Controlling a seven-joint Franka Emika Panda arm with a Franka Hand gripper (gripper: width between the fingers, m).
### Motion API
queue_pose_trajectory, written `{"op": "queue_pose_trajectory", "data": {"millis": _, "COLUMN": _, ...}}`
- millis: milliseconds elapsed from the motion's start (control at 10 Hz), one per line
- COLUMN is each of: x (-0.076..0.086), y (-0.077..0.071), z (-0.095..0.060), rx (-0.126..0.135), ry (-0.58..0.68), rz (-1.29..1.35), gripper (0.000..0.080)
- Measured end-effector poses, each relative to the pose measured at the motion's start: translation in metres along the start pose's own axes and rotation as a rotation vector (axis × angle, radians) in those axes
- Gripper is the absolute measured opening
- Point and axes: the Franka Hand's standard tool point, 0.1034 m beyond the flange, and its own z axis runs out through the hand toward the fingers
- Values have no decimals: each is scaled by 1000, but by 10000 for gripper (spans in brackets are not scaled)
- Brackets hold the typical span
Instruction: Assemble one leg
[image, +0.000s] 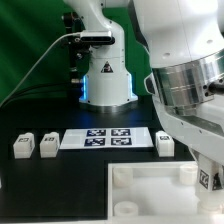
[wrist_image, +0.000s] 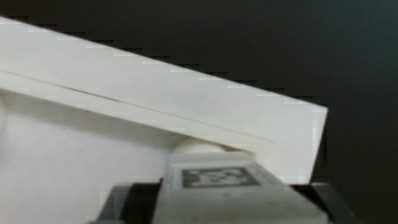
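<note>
My gripper (wrist_image: 221, 205) is shut on a leg (wrist_image: 217, 180), a small white block with a black-and-white tag, held between dark fingers (wrist_image: 128, 203). The leg's far end sits at a rounded corner socket (wrist_image: 205, 148) of the wide white square base (wrist_image: 125, 110); I cannot tell whether it touches. In the exterior view the gripper (image: 205, 180) hangs over the right side of the base (image: 145, 192), the held leg's tag (image: 205, 178) just showing. Three more legs lie on the table: two at the exterior view's left (image: 23, 146) (image: 48, 146) and one to the right (image: 166, 142).
The marker board (image: 108, 138) lies flat between the loose legs, behind the base. The robot's pedestal (image: 106, 80) stands at the back centre with a cable running off to the left. The arm's bulk fills the exterior view's right side.
</note>
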Motion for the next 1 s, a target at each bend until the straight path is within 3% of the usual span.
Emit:
{"op": "queue_pose_trajectory", "data": {"millis": 100, "x": 0, "y": 0, "z": 0, "rx": 0, "ry": 0, "rz": -25, "gripper": 292}}
{"op": "queue_pose_trajectory", "data": {"millis": 300, "x": 0, "y": 0, "z": 0, "rx": 0, "ry": -1, "rz": -72, "gripper": 537}}
{"op": "queue_pose_trajectory", "data": {"millis": 400, "x": 0, "y": 0, "z": -2, "rx": -5, "ry": 1, "rz": -220, "gripper": 537}}
{"op": "queue_pose_trajectory", "data": {"millis": 500, "x": -4, "y": -1, "z": -8, "rx": -14, "ry": 2, "rz": -396, "gripper": 626}}
{"op": "queue_pose_trajectory", "data": {"millis": 600, "x": -12, "y": -2, "z": -15, "rx": -46, "ry": 14, "rz": -555, "gripper": 643}}
{"op": "queue_pose_trajectory", "data": {"millis": 900, "x": -10, "y": -2, "z": -14, "rx": -45, "ry": 10, "rz": -864, "gripper": 648}}
{"op": "queue_pose_trajectory", "data": {"millis": 1000, "x": -1, "y": 0, "z": -11, "rx": -46, "ry": 13, "rz": -987, "gripper": 649}}
